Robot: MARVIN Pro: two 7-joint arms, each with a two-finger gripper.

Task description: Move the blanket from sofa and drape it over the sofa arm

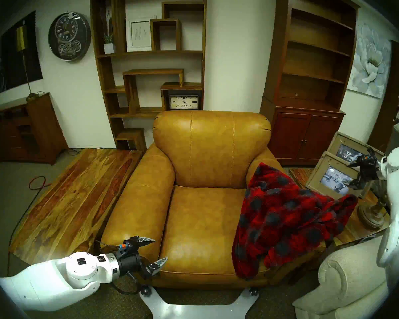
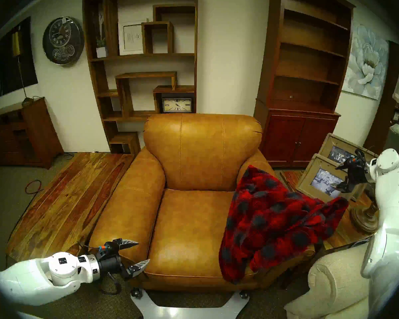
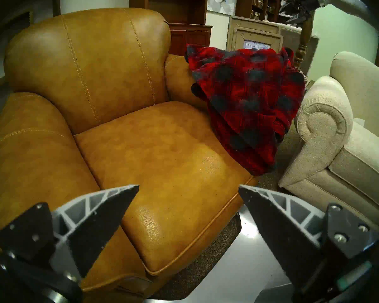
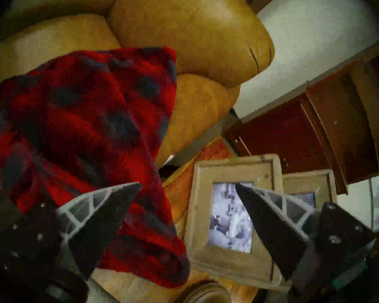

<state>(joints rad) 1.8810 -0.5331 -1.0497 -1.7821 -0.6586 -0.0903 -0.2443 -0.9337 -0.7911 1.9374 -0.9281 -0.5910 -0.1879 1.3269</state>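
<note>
The left gripper (image 1: 156, 250) hangs spread and empty at the front corner of the caramel-tan glossy leather armchair (image 1: 200, 215), just beside the chair's left armrest. The right gripper (image 1: 352, 174) (likewise released, holding nothing) hovers apart from the chair, in front of two pale wooden picture frames (image 1: 329, 175) standing on a small wooden desk (image 1: 352, 228). The fleecy red-and-black plaid blanket (image 1: 283, 219) lies draped over the fat rounded right armrest (image 3: 179, 77), one part spilling onto the seat edge and front, another hanging outward toward the beige fabric scroll-arm seat (image 1: 346, 286).
</note>
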